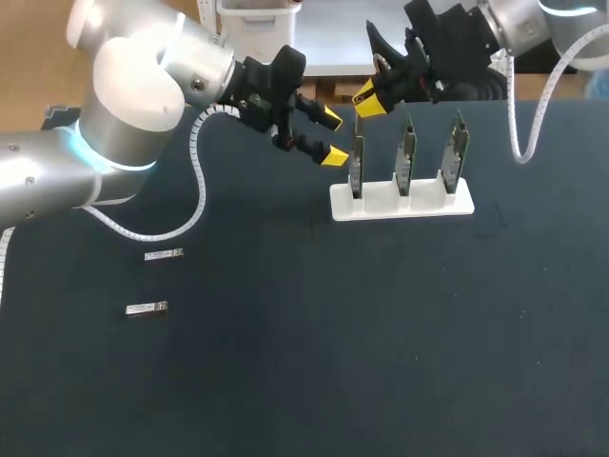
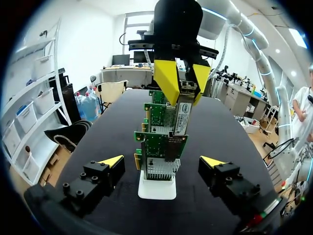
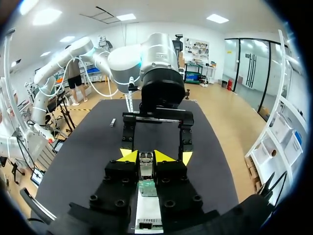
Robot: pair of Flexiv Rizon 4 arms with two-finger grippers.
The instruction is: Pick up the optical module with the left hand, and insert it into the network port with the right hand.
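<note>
Two loose silver metal modules (image 1: 147,307) lie flat on the dark matte table (image 1: 381,362). Right hand (image 1: 367,101) clamps the silver box-shaped optical module (image 3: 145,163), long axis vertical, nose down over the end green circuit card (image 1: 356,167) in the white slotted rack (image 1: 400,202). Left hand (image 1: 331,136): wide open, empty, beside the rack.

The right end effector (image 3: 146,157) is covering most of the optical module (image 3: 146,165); two silver pieces (image 1: 163,255) at the head view's lower left are looking too small to identify.
</note>
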